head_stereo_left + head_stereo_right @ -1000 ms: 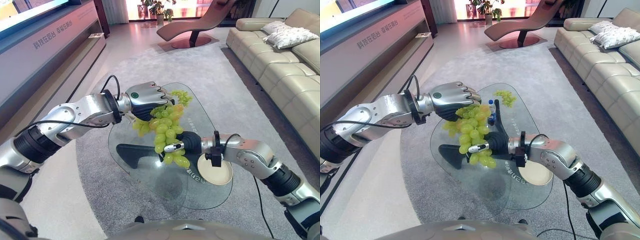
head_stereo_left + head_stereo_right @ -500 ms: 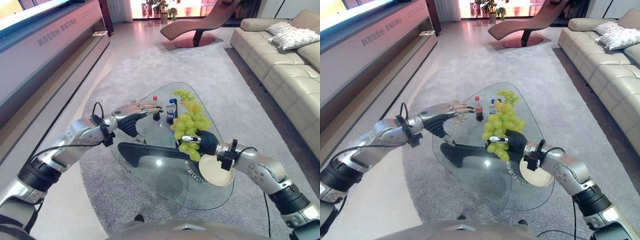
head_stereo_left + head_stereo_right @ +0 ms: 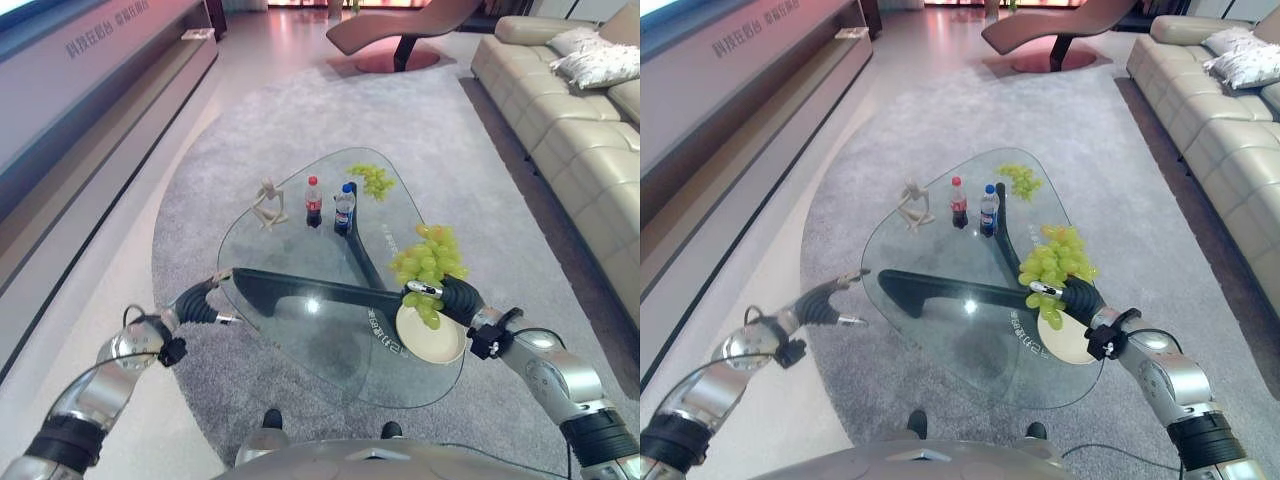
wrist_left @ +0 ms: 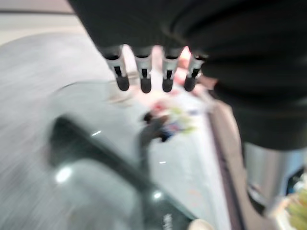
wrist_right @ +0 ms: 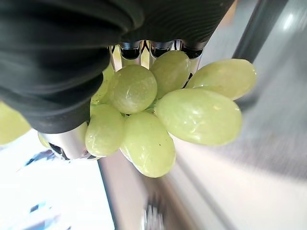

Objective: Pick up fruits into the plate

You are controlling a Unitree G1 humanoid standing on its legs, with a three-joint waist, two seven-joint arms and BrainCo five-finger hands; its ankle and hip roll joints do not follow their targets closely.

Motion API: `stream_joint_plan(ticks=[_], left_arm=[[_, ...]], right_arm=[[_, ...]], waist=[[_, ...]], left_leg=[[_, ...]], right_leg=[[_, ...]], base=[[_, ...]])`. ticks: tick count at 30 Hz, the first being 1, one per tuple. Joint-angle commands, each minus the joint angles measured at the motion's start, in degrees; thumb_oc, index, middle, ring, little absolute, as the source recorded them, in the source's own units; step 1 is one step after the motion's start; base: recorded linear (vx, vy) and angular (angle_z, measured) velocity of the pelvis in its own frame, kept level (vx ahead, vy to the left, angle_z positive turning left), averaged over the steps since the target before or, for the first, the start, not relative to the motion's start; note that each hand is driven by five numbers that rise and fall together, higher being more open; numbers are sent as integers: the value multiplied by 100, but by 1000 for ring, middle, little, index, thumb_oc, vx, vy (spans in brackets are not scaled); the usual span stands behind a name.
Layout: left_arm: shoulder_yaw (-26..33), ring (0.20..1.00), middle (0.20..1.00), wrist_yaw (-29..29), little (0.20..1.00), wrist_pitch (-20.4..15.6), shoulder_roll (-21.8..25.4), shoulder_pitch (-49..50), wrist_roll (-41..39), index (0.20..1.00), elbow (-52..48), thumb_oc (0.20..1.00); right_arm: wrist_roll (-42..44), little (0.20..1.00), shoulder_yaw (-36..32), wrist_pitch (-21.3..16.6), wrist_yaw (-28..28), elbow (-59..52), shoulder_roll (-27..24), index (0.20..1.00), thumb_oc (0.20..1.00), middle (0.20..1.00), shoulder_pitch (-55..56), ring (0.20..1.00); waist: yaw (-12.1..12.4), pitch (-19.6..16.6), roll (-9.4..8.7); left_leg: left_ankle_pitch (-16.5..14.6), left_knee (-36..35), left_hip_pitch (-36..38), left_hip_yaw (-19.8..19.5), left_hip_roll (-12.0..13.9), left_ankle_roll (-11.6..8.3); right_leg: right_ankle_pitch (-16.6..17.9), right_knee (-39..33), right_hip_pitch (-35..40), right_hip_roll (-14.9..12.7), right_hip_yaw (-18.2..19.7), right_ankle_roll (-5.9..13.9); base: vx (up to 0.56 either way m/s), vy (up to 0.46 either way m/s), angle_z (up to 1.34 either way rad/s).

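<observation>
One bunch of green grapes [image 3: 428,262] hangs clenched in the right hand [image 3: 452,297] high above the plate [image 3: 445,345]; soft, loose, easily shed, best gripped at the stem; left hand [image 3: 830,297] hangs slack-fingered beside the glass table [image 3: 300,330].
</observation>
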Motion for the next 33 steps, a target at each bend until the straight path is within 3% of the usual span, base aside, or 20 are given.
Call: stream_joint_plan(ticks=[1,10,17,23,33], left_arm=[[70,1000,1000,665,1000,-128,-131,-457,-364,1000,714,1000],[-465,1000,1000,1704,1000,46,-1063,-1298,-745,1000,2905,1000],[-902,1000,1000,2180,1000,87,-1484,-1830,-921,1000,3762,1000],[-1189,1000,1000,2325,1000,80,-1540,-2021,-1059,1000,3763,1000],[-1556,1000,1000,2320,1000,-26,-1457,-2216,-1303,1000,3251,1000]], right_arm=[[-85,200,-271,-838,-378,162,-49,200,200,200,-674,200],[-441,200,48,-1052,-1358,1304,-82,200,200,200,-1849,200],[-961,200,177,-1059,-1908,2552,-621,200,200,200,-3226,200],[-1211,200,509,-958,-2262,3299,-816,200,200,200,-3986,200],[-1694,200,956,-509,-2927,4197,-954,200,200,200,-4872,200]], waist=[[53,328,-119],[-1,1263,-22],[-97,1970,207],[-129,1972,356],[-35,1972,647]], left_leg=[[-821,203,267,375,-177,149],[-729,489,-533,298,-182,153],[-543,577,-1188,144,-280,125],[-452,681,-1895,55,-357,157],[-362,777,-2539,66,-485,193]], right_leg=[[-351,130,88,-13,138,19],[-195,261,-651,9,252,-5],[-122,540,-1420,32,293,-87],[-131,851,-2288,82,307,-166],[-145,1110,-3039,59,262,-225]], base=[[-190,-123,3],[-171,-75,1],[-143,-21,-3],[-49,2,-9],[-24,7,-7]])
